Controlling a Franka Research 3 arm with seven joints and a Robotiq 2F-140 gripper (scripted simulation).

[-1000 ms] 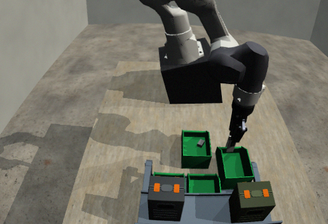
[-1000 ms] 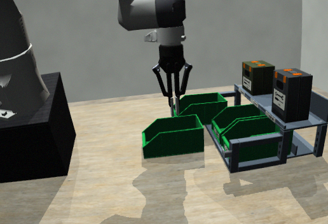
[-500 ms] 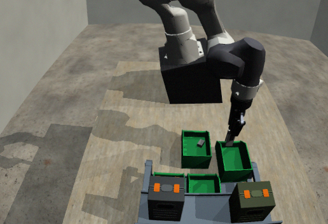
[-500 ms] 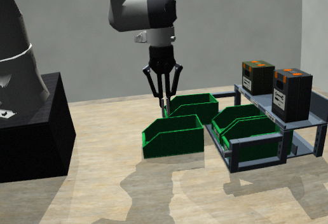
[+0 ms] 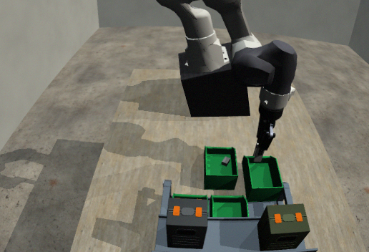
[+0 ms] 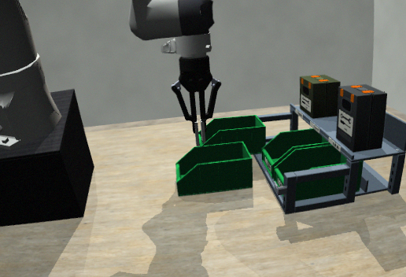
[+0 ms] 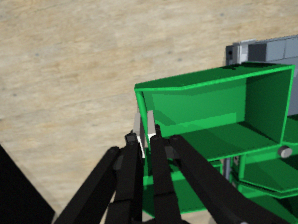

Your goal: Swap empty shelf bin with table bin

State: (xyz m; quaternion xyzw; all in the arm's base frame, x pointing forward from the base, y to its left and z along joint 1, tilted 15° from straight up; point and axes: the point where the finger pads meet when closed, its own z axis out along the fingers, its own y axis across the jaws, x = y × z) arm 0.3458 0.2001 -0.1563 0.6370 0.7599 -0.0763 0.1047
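Pale wood tabletop (image 5: 161, 132) (image 6: 130, 176) (image 7: 65, 65) stretches left of the near green bin (image 5: 220, 182) (image 6: 220, 178) (image 7: 175, 192), which contains a grey part (image 5: 226, 160). The gripper (image 5: 257, 158) (image 6: 200, 138) (image 7: 145, 120) pinches the empty bin's (image 5: 264, 193) (image 6: 257, 137) (image 7: 200, 107) front wall. That bin hangs beyond the loaded one, a narrow gap between them, just outside the shelf (image 5: 189, 230) (image 6: 315, 205) (image 7: 230, 56).

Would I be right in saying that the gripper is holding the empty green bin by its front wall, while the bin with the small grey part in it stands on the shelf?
Not quite: the bin with the small grey part in it stands on the table top, as the exterior view shows. The gripper is indeed holding the empty green bin by its front wall.
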